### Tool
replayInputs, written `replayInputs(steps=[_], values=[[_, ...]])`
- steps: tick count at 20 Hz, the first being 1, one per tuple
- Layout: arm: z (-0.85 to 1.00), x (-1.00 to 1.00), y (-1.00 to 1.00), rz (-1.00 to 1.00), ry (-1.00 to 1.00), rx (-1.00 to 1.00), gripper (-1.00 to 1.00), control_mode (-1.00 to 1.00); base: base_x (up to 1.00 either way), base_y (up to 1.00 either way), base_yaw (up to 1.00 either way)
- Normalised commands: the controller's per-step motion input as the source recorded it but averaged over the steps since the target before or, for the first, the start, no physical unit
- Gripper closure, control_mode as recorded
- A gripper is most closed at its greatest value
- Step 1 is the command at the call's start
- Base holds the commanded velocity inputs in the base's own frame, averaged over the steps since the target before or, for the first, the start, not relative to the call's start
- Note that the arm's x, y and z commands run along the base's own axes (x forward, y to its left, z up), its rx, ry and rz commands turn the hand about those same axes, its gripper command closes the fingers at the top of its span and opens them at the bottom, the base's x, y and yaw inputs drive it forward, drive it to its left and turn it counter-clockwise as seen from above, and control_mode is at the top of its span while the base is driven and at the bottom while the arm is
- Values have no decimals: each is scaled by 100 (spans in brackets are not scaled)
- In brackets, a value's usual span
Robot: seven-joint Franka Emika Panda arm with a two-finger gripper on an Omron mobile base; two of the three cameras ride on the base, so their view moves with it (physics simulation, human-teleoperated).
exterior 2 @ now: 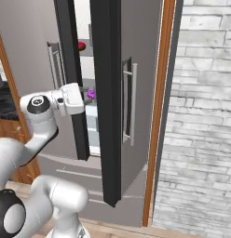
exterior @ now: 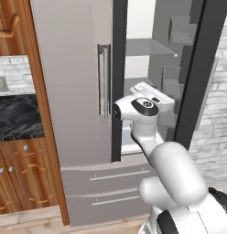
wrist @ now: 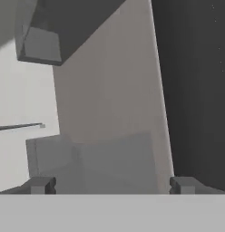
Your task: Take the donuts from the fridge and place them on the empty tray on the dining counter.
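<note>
Gripper [wrist: 110, 185] hung wide open, holding nothing, nosed into the open fridge [exterior: 74, 91] | purple donut [exterior 2: 91, 94] sat on a shelf just beyond the hand, red donut [exterior 2: 82, 45] a shelf higher | step: reaching in | next: line up over the purple one, then close.

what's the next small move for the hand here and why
Probably ease the hand toward the purple donut, which sits on a shelf just past the wrist. The fridge has its right door open, the hand is already inside the opening, its fingers stand wide apart with nothing between them, and the hand view faces a door bin, not a donut.
</note>
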Motion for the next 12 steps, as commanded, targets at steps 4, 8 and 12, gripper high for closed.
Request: replayInputs(steps=[4,8,12], values=[[-12,52,-13,-10,5,0,-100,-100,0,0,0],[-15,54,-19,-9,5,0,-100,-100,0,0,0],[-17,46,-36,-6,5,0,-100,-100,0,0,0]])
